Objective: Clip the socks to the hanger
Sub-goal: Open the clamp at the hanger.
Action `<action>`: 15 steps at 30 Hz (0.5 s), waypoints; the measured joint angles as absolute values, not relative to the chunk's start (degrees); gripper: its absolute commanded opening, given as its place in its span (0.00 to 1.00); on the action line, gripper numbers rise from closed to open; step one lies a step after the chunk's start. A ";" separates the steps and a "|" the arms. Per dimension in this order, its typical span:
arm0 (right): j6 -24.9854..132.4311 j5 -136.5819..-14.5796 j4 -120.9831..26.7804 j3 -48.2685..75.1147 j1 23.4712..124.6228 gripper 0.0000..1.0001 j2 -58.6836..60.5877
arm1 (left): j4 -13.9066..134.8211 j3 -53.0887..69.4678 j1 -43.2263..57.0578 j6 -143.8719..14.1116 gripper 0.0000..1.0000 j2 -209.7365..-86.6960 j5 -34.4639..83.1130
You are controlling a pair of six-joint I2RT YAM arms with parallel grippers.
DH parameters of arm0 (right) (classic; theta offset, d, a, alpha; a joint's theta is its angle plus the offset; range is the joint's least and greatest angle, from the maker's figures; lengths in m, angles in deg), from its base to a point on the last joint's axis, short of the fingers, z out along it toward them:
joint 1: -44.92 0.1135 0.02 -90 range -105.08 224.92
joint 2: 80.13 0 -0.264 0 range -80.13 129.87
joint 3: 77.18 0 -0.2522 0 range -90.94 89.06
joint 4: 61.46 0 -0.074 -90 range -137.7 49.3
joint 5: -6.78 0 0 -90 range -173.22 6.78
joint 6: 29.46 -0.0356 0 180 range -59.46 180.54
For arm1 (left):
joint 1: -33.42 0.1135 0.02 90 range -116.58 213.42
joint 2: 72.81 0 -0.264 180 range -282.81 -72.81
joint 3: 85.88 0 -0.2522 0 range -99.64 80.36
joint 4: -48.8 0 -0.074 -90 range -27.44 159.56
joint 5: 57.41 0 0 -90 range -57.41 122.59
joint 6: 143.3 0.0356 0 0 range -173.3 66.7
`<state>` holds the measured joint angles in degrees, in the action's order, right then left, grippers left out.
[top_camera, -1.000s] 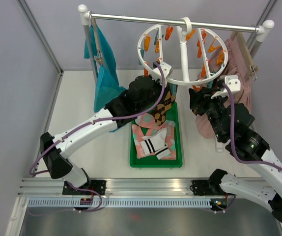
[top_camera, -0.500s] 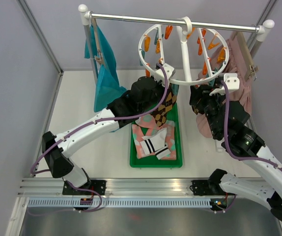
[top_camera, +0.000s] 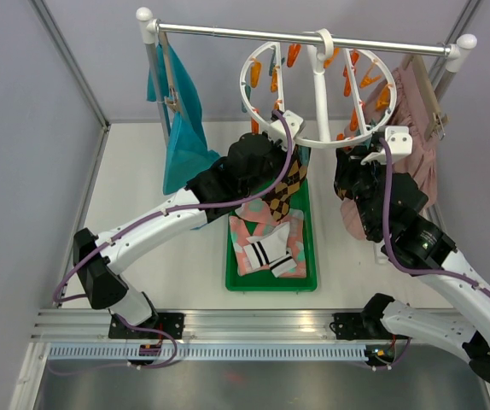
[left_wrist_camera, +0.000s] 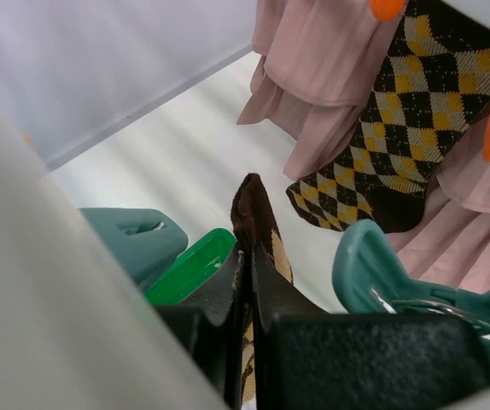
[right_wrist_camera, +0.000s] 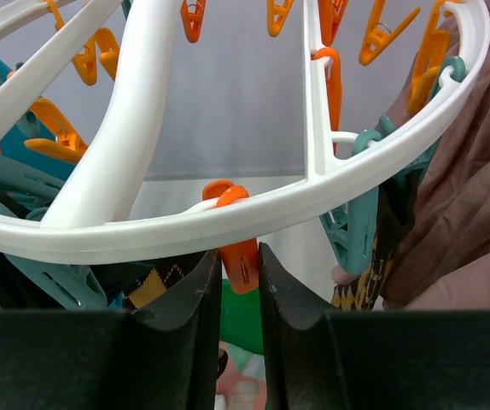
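Observation:
The white ring hanger (top_camera: 317, 137) hangs from the rail and also shows in the right wrist view (right_wrist_camera: 313, 184). My left gripper (top_camera: 281, 162) is just under its near-left rim. It is shut on an argyle sock (top_camera: 284, 193), whose brown tip pokes out past the fingers (left_wrist_camera: 252, 213). A second argyle sock (left_wrist_camera: 416, 120) hangs in front of the pink skirt. My right gripper (right_wrist_camera: 239, 256) is under the ring's near rim, with both jaws pressed on an orange clip (right_wrist_camera: 242, 260). Pink and striped socks (top_camera: 266, 243) lie in the green tray (top_camera: 271, 282).
A teal garment (top_camera: 181, 137) hangs at the rail's left end. A dusty-pink skirt (top_camera: 416, 120) hangs at the right end, behind my right arm. Teal clips (left_wrist_camera: 373, 273) hang close beside my left fingers. A teal clip (right_wrist_camera: 352, 231) hangs right of my right fingers.
My right gripper has stayed at the ring's near rim and its jaws now press on the orange clip. My left gripper has kept hold of the argyle sock.

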<state>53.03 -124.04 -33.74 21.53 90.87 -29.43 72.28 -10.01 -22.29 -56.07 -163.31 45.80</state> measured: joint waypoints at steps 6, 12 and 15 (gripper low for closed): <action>52.33 -123.47 -32.47 21.36 90.87 0.23 -29.93 | 72.25 -10.01 -22.29 -55.78 0.02 -163.31 45.80; 50.95 -122.90 -28.32 19.67 90.87 0.49 -31.20 | 72.30 -10.01 -22.31 -55.32 0.02 -163.31 45.80; 50.60 -122.92 -26.27 19.21 90.87 0.53 -32.67 | 72.34 -10.03 -22.33 -55.15 0.02 -163.31 45.80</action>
